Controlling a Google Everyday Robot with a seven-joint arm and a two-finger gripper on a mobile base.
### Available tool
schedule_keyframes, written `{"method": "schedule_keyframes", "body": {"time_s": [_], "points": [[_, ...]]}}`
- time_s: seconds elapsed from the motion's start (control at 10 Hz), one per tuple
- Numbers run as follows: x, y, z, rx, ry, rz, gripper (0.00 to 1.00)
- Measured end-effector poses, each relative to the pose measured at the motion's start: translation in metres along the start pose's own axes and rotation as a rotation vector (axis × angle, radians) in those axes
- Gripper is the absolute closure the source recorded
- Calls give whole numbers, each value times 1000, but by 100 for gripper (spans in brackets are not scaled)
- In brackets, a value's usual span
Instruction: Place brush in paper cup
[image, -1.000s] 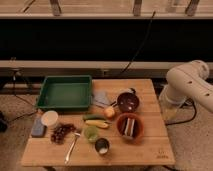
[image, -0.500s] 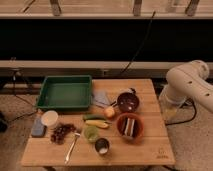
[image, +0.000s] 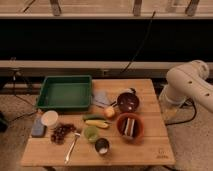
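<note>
By the way things lie, nothing of the task is done yet. Only the bulky white arm (image: 191, 84) shows, folded up off the right edge of the desk (image: 147, 152). The jaws are out of view, so I cannot tell whether they are open, closed or gripping anything. Wherever they sit on that arm, they are well apart from everything on the desk.

The paper cup (image: 49, 118) stands upright near the left edge, just in front of the green tray (image: 65, 77). That is the side of the desk farthest from the arm, and so from the jaws. Nothing sticks out of it.

The brush is hard to pick out. My best match is the pale slim stick (image: 98, 124) lying flat around mid-desk, nearer the jaws' side than the cup is and just left of the brown bowl (image: 131, 138). I would not swear to it. It is not the silver fork (image: 71, 147), which lies closer to the front edge.

The small green cup (image: 91, 133) and the dark metal cup (image: 102, 146) stand well in front of that stick and are the wrong targets.

All 3 steps appear to be left: bring the jaws over the desk, grip the brush, and carry it across to drop it in the white cup.
</note>
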Motion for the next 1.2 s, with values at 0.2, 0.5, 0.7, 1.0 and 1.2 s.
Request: {"method": "schedule_keyframes", "body": {"time_s": [0.2,0.5,0.7,1.0,1.2], "points": [[0,0,0,0,0,0,35],[0,-9,-1,-4,-6,-23,35],[-9,-36,4,-21,-19,-56,35],[-32,-100,21,-44,-25,-115,35],[-51,-143,38,-35,-39,-162,35]]}}
